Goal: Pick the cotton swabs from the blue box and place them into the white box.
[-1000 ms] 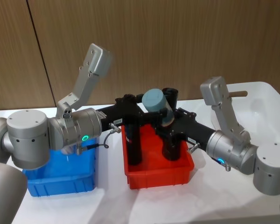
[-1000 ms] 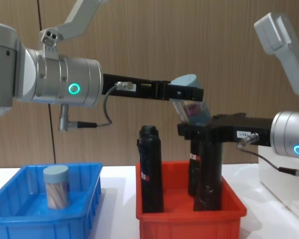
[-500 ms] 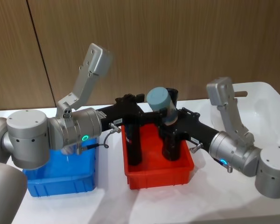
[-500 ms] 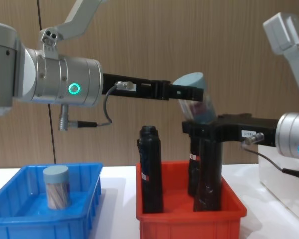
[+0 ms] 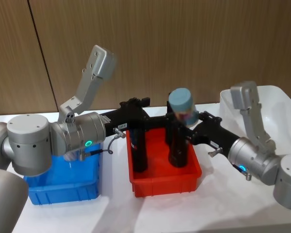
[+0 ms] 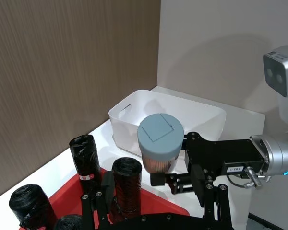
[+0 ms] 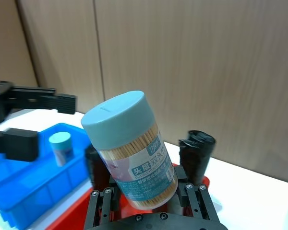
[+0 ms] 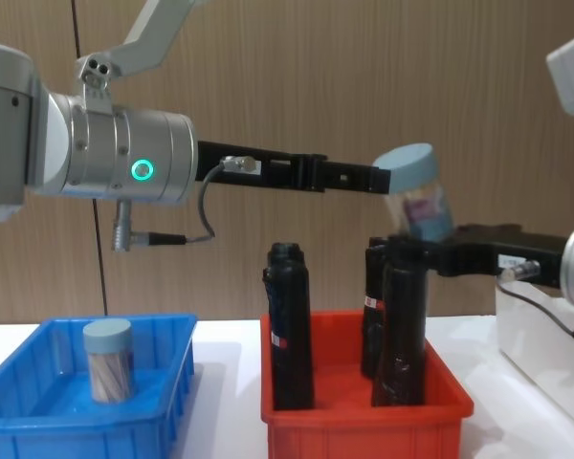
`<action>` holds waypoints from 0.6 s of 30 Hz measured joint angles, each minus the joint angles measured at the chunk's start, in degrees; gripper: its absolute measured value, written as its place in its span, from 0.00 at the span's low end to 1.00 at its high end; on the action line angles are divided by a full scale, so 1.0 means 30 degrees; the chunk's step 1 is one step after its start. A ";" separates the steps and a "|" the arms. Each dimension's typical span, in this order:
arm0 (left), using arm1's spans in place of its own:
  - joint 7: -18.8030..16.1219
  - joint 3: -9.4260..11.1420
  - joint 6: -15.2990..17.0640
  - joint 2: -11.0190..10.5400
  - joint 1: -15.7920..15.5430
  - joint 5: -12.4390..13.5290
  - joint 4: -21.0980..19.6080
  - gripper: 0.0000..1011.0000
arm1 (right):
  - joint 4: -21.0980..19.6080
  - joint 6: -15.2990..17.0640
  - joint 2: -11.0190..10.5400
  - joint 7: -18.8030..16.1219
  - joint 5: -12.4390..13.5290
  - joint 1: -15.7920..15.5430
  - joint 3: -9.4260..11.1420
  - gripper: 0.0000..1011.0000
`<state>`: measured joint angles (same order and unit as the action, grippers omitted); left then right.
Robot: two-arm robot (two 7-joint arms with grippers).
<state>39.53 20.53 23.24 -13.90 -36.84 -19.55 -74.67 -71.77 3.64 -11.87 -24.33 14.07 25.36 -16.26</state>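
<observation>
**A:** Plastic jar of cotton swabs [image 7: 132,148], who has it?

**B:** The right gripper [image 7: 146,194]. Its fingers are clamped on the jar's lower half. The jar tilts, with its lid leaning towards the left arm, in the air above the red bin [image 5: 165,182] at the middle of the worktop [image 5: 184,208].

**A:** And the left gripper [image 8: 368,178]?

**B:** Its fingers are apart with nothing between them. It reaches in just beside the lid, also over the red bin.

**A:** Anything in the blue box [image 8: 38,426]?

**B:** A second jar [image 8: 108,359] stands upright there, at the worktop's left end. Black wrapped cylinders [image 8: 290,325] stand in the red bin. The white box [image 5: 281,104] sits at the right edge.
</observation>
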 joint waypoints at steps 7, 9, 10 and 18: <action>0.0000 0.0000 0.0000 0.0001 0.0000 0.0000 0.0001 0.99 | 0.0562 -0.0234 -0.0187 0.0446 0.0124 0.0186 0.0351 0.66; 0.0000 0.0000 0.0001 0.0000 0.0000 0.0000 0.0001 0.99 | 0.0684 -0.0271 -0.0224 0.0524 0.0143 0.0240 0.0431 0.66; 0.0000 0.0000 0.0001 0.0001 -0.0001 0.0000 0.0001 0.99 | 0.0747 -0.0306 -0.0244 0.0568 0.0152 0.0267 0.0472 0.66; 0.0000 0.0000 0.0002 0.0001 -0.0001 0.0001 0.0000 0.99 | 0.1528 -0.0557 -0.0490 0.1067 0.0176 0.0611 0.0951 0.66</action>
<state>39.53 20.53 23.25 -13.89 -36.84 -19.55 -74.67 -67.19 1.97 -13.34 -21.13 14.60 27.19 -13.41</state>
